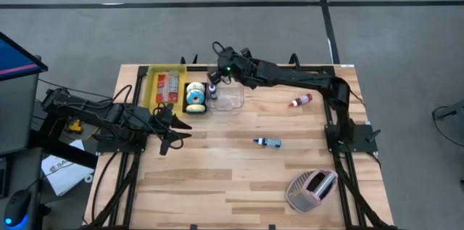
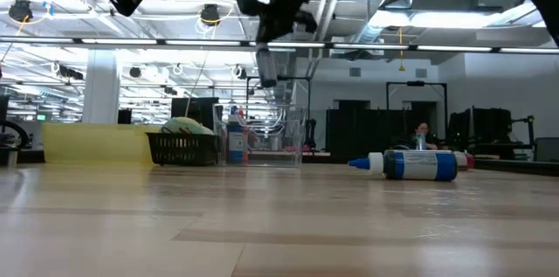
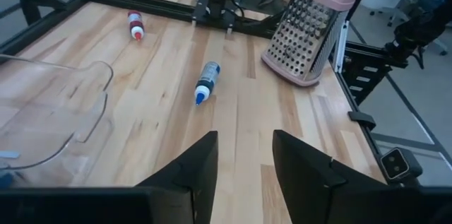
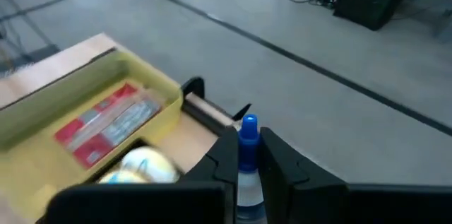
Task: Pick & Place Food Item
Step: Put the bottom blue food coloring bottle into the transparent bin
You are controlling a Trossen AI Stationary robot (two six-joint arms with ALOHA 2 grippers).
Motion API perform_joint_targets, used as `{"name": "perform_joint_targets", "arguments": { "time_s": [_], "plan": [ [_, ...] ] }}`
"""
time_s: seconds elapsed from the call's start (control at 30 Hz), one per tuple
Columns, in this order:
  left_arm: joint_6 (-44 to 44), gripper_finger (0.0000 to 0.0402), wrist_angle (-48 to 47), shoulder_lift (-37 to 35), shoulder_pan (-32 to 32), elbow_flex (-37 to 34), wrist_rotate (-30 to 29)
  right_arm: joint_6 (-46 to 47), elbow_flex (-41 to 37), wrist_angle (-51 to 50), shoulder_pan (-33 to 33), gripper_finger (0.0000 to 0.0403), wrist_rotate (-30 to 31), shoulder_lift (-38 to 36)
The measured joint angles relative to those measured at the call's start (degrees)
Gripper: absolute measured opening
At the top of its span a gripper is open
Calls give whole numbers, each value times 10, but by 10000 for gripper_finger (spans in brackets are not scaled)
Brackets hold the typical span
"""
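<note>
Light wooden table (image 1: 239, 179), grey floor (image 1: 406, 19) around.

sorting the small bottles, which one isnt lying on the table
The blue-capped bottle held upright in the right gripper, above the clear container. The other blue-capped bottle and the red-capped bottle lie flat.

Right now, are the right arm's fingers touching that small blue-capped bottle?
Touching. The right wrist view shows the right gripper with both dark fingers pressed against the small blue-capped bottle, one on each side.
</note>
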Motion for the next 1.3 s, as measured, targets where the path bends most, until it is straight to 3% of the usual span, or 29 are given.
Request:
{"name": "perform_joint_targets", "arguments": {
  "time_s": [0.37,0.87,1.3],
  "plan": [
    [-26,131,0,0,0,0,-33,43,-140,208,-53,21,-31,0],
    [-26,131,0,0,0,0,-95,55,-320,456,-70,21,-33,0],
    [-45,131,1,0,0,0,-131,6,-356,475,-71,21,-25,1]
  ]
}}
